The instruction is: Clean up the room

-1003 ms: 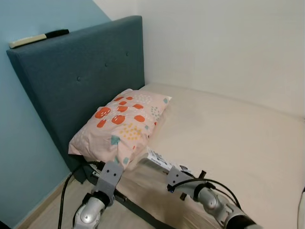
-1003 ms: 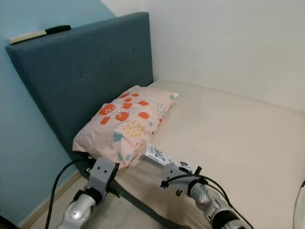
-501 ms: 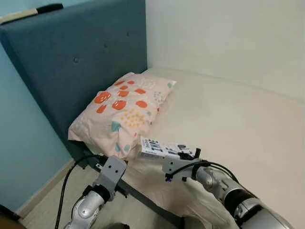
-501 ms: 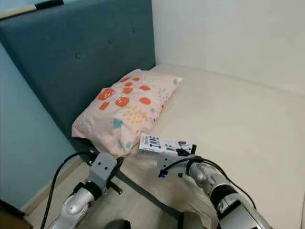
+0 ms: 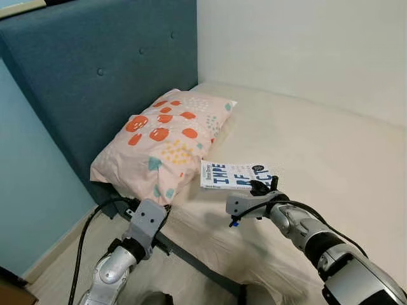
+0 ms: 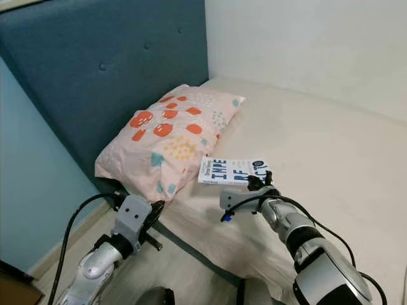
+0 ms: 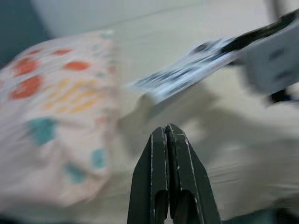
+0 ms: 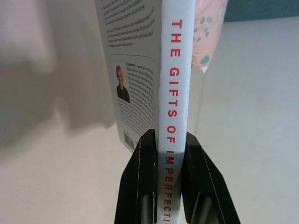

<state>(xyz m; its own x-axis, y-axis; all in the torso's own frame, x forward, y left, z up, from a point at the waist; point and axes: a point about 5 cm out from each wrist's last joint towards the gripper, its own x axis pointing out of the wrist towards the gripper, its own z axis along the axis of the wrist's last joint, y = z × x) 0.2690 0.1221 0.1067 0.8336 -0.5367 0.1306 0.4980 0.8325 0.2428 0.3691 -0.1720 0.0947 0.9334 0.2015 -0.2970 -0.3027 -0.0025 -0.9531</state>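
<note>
- My right claw (image 8: 169, 154) grips the book (image 5: 236, 175) by its spine, lifted above the bed (image 5: 331, 159), near the pillow (image 5: 162, 143).
- Left claw (image 7: 168, 140) is closed, holding nothing.
- Next, I think: carry the book off the bed w/o dropping it.

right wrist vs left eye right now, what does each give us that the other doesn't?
Right wrist view alone: the book's white spine with red lettering, its back cover with small print and a portrait, and the two black fingers pinching the spine from both sides.

Left eye view alone: the book's front cover with large blue letters, the blue headboard, the left gripper low beside the bed edge, the right arm reaching in.

Both: the book held by the right gripper above the mattress, next to the patterned pillow.
</note>
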